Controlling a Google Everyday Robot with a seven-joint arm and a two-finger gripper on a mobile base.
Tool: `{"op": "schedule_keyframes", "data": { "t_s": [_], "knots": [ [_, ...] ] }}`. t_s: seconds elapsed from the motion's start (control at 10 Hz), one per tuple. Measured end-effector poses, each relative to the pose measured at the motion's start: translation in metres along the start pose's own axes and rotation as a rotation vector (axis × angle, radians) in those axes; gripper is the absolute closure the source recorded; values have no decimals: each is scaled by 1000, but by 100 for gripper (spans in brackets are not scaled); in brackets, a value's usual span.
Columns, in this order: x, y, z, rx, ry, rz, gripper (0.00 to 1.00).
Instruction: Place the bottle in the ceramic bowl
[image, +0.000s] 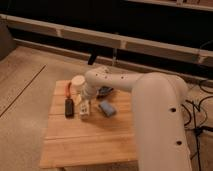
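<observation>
1. The bottle (85, 110) sits on the wooden table (85, 142), in its far left part. It is directly under the gripper (86, 99), which comes down from the end of the white arm (150, 105). Gripper and bottle meet or nearly meet; I cannot tell whether they touch.
2. The ceramic bowl (106, 91) lies behind and to the right of the bottle, near it, and is mostly hidden by the arm. Only a dark glossy sliver shows. The bottle is outside the bowl.
3. The bottle appears as a small pale squarish shape with dark marks on its side. Its longer side runs from the gripper towards the near edge of the table, leaning slightly right in the picture. I cannot tell whether it stands upright or lies on its side, nor which end is the top.
4. The gripper points down at the table, tucked below the arm's rounded wrist. Whether it is spread, pressed together or pinching the bottle cannot be told, since the wrist and the bottle blend together there.
5. A cream cup (77, 81) stands just behind the gripper, to the left. A flat blue block (106, 108) lies just right of the bottle. A black object (69, 107) lies just left of it, with an orange object (67, 90) behind that.
</observation>
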Motion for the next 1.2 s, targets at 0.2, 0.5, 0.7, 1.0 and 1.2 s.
{"op": "schedule_keyframes", "data": {
  "t_s": [0.2, 0.5, 0.7, 1.0, 1.2],
  "knots": [
    [4, 5, 14, -4, 55, -7, 36],
    [3, 1, 19, -22, 96, 0, 62],
    [-6, 3, 16, -31, 80, -4, 84],
    [-16, 0, 2, -20, 35, -13, 100],
    [-24, 4, -21, 1, -26, -3, 100]
  ]
}}
